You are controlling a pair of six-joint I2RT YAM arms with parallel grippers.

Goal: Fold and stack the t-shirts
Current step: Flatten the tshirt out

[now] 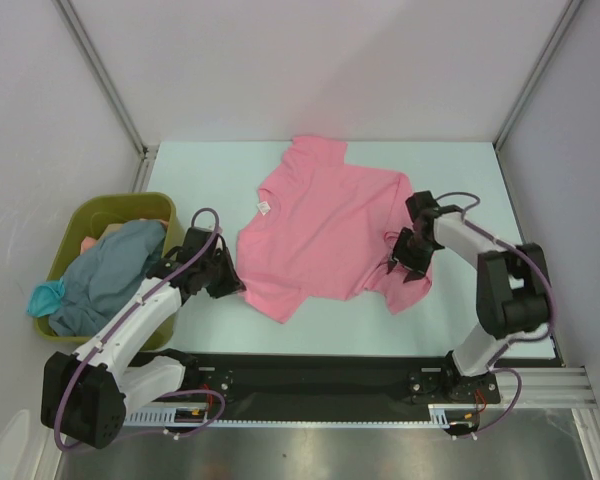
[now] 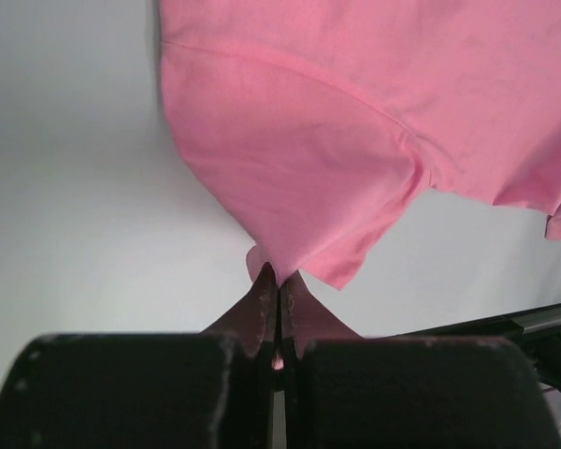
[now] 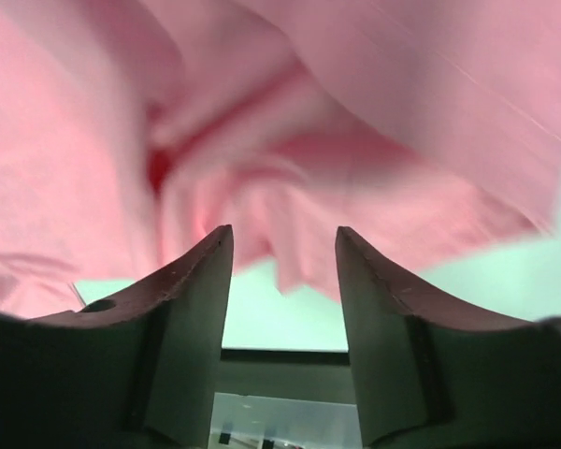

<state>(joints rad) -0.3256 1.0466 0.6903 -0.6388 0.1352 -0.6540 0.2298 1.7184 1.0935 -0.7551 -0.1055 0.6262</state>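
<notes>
On the worktop [image 1: 460, 170], the pink t-shirt [image 1: 325, 225] lies spread out. At its 8 o'clock the left tool [image 1: 232, 284] pinches its edge tight; at 4 o'clock the right tool [image 1: 398, 262] gapes, released.

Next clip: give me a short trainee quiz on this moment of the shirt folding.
1. True or false: the left pincer is shut on the pink t-shirt.
2. Fill in: the right pincer has its jaws ____.
3. What holds the grey-blue t-shirt? A) left pincer B) olive-green bin C) right pincer
Key: 1 true; 2 open; 3 B.
</notes>
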